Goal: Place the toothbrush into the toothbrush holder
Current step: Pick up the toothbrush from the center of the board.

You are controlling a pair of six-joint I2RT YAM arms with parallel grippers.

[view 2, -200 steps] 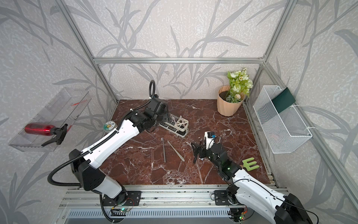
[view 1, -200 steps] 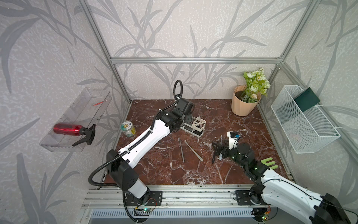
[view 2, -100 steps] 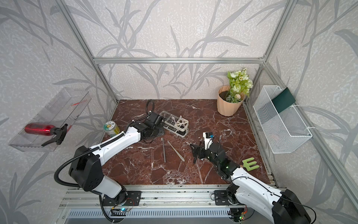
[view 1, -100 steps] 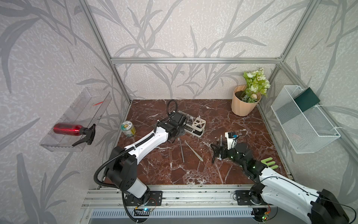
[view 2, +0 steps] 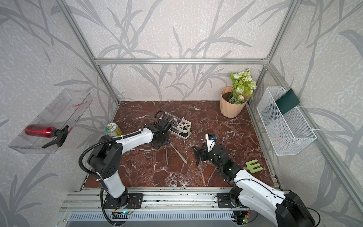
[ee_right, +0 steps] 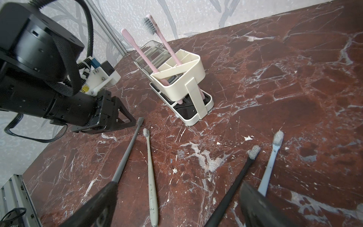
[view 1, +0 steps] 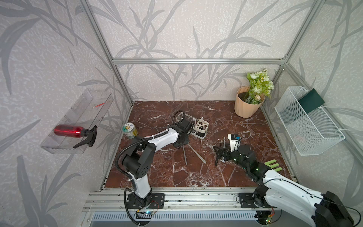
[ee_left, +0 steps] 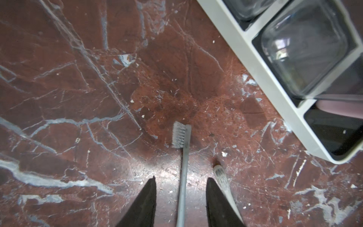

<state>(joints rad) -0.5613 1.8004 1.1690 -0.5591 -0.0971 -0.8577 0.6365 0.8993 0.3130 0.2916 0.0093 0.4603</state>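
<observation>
The cream toothbrush holder [view 1: 198,127] [view 2: 181,127] [ee_right: 188,78] stands mid-table with two pink toothbrushes [ee_right: 137,53] upright in its slotted end; its clear cups [ee_left: 302,49] are empty. A grey toothbrush [ee_left: 183,167] [view 1: 184,155] [ee_right: 127,151] lies flat on the marble. My left gripper [ee_left: 181,177] [view 1: 182,145] is low over it, open, one finger on each side of the handle with a gap on both sides. A beige toothbrush [ee_left: 222,176] [ee_right: 150,171] lies just outside one finger. My right gripper [ee_right: 177,186] [view 1: 217,156] hovers open and empty.
A black toothbrush [ee_right: 231,188] and a light blue one [ee_right: 271,163] lie under the right gripper. A can [view 1: 129,130] stands at the left edge and a peach flower pot [view 1: 246,107] at the back right. A green garden hand fork lies front right. A mesh basket [view 1: 306,121] hangs on the right wall.
The left arm has drawn back from above the holder and come down to the table over the grey toothbrush, its jaws narrowing. The right arm has barely moved.
</observation>
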